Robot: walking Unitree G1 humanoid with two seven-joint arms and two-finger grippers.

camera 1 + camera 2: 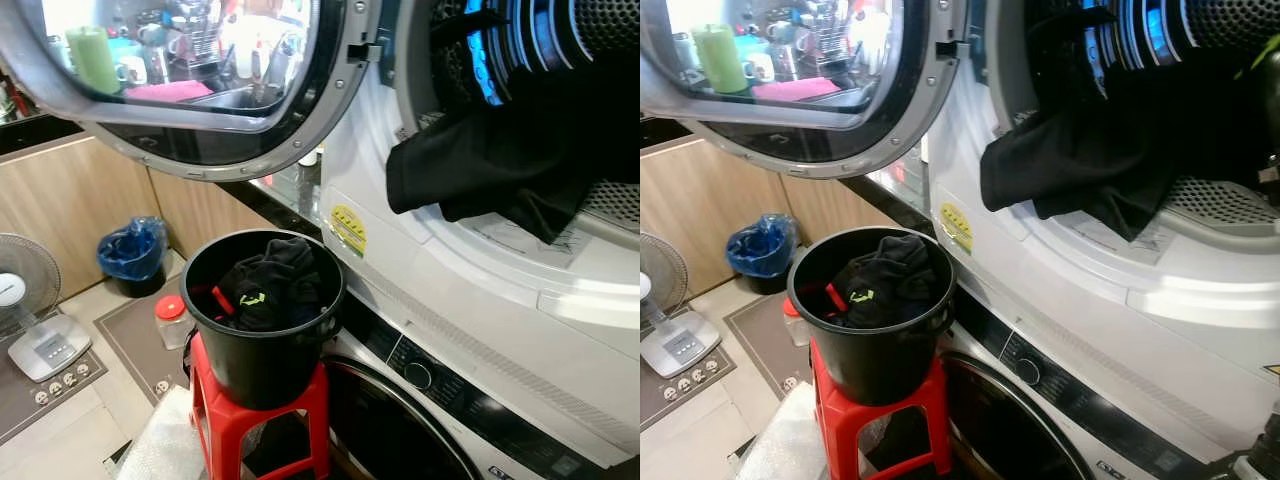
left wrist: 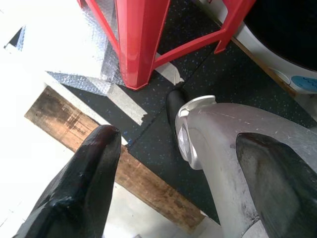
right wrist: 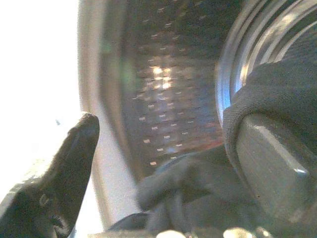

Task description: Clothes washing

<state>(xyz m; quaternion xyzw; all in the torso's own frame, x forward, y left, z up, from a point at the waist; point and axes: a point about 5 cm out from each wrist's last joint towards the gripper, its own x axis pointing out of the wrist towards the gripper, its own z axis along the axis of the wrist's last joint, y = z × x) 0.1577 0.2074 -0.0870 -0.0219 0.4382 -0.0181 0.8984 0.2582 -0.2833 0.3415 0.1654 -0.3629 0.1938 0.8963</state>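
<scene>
Right claw (image 3: 163, 163) open inside drum (image 3: 163, 99) by black garment (image 1: 480, 165) hanging over rim; push it fully in, left claw (image 2: 183, 163) idle, open.

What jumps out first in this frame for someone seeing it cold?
A black garment hangs over the lip of the open upper drum, half in and half out. Below it to the left, a black bucket of dark clothes sits on a red stool. The round door is swung wide at upper left.
</scene>
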